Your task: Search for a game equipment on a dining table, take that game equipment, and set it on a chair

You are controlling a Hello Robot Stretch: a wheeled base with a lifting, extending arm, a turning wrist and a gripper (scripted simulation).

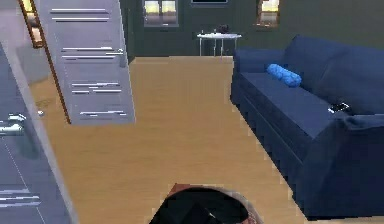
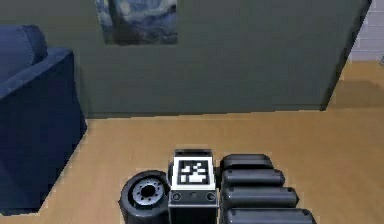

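Observation:
A small white round table [image 1: 218,39] stands far off against the dark back wall, and I can make out a small dark thing on its top. In the arm side view, dark parts of the robot [image 2: 250,190] line the bottom edge. Among them are a white square with black marks [image 2: 192,170] and a dark round cylinder [image 2: 146,196] to its left. No thin fingers can be made out there.
A dark blue sofa [image 1: 310,105] fills the forward view's right, with a light blue cushion [image 1: 284,74] and a small dark thing [image 1: 342,107] on its seat. A grey panelled door [image 1: 95,60] stands ajar at the left. Wood floor [image 1: 170,140] lies between them. A sofa end [image 2: 30,110] and a wall painting [image 2: 137,20] are in the arm side view.

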